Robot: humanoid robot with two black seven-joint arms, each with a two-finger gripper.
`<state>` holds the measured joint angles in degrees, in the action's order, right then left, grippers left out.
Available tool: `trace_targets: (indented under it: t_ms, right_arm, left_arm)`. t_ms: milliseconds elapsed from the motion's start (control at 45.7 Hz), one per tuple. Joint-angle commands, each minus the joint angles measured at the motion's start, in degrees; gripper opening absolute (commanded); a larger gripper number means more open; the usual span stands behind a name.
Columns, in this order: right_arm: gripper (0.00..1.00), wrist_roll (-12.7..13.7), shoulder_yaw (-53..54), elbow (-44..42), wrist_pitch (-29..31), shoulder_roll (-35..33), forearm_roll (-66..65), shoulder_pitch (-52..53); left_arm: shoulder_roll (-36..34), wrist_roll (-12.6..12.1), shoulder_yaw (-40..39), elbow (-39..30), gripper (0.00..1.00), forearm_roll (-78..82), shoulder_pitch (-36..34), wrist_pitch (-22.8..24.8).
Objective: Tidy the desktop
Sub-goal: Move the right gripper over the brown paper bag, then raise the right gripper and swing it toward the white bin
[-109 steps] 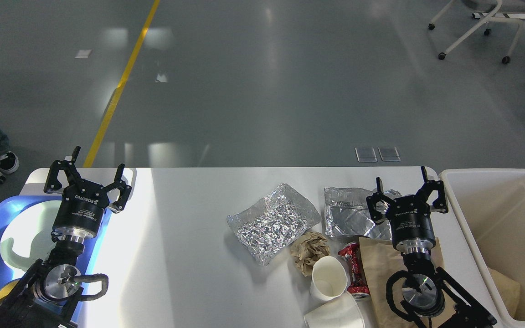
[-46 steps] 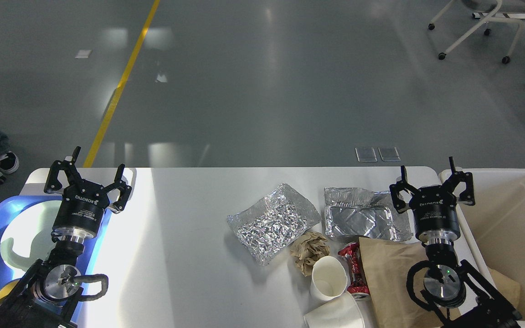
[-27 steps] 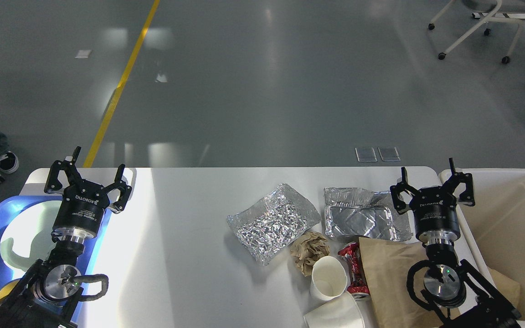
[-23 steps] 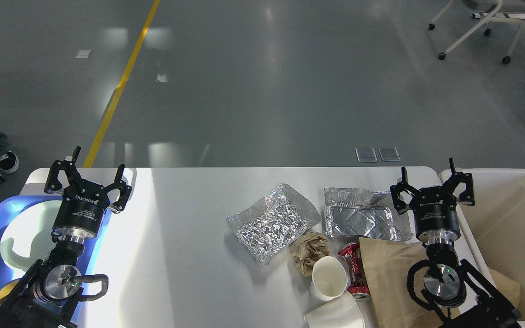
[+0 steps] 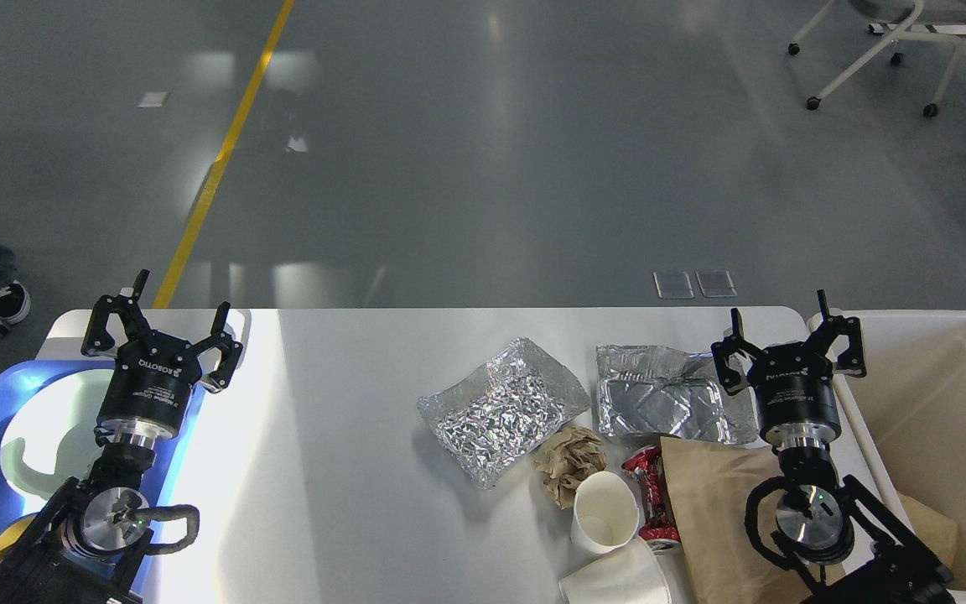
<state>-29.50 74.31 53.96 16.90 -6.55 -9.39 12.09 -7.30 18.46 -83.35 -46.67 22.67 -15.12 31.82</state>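
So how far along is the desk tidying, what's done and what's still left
Barely started. One brown paper piece already lies in the beige bin. Nothing is in hand: the left tool and right tool are both open and empty. Still on the desktop: two foil sheets, a paper wad, two cups, a red can, and a paper bag.

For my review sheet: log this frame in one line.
left gripper open, idle | right gripper open, empty, beside bin | foil, cups on desktop

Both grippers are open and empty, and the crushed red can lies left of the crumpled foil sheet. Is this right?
Not quite. The head view shows the red can right of the crumpled foil sheet and nearer the robot, beside the paper cup. The left gripper and right gripper are open and empty.
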Motion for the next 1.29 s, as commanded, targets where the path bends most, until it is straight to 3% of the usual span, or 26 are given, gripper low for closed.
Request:
trace_targets:
  t_ms: [0, 88, 438, 613, 898, 1073, 1270]
  right_arm:
    - [1.00, 2.33, -0.13, 0.36, 0.33, 0.14, 0.07, 0.13]
    - [1.00, 4.62, -0.13, 0.62, 0.50, -0.13, 0.07, 0.13]
    - [1.00, 6.82, -0.30, 0.54, 1.38, -1.45, -0.36, 2.33]
    - [1.00, 6.21, -10.13, 0.62, 1.65, -9.17, -0.72, 4.43]
    - [1.00, 6.12, -47.04, 0.53, 6.39, -29.30, 0.07, 27.09]
    - [1.00, 6.12, -72.69, 0.36, 7.54, -34.49, 0.07, 46.78]
    - [1.00, 6.21, -102.58, 0.54, 7.62, -34.67, -0.01, 67.96]
  left_arm:
    - [0.00, 0.00, 0.03, 0.00, 0.97, 0.00, 0.00, 0.00]
    - [0.00, 0.00, -0.05, 0.00, 0.97, 0.00, 0.00, 0.00]
    - [0.00, 0.00, 0.03, 0.00, 0.97, 0.00, 0.00, 0.00]
    - [0.00, 0.00, 0.03, 0.00, 0.97, 0.00, 0.00, 0.00]
    - [0.00, 0.00, 0.03, 0.00, 0.97, 0.00, 0.00, 0.00]
    - [0.00, 0.00, 0.03, 0.00, 0.97, 0.00, 0.00, 0.00]
    - [0.00, 0.00, 0.03, 0.00, 0.97, 0.00, 0.00, 0.00]
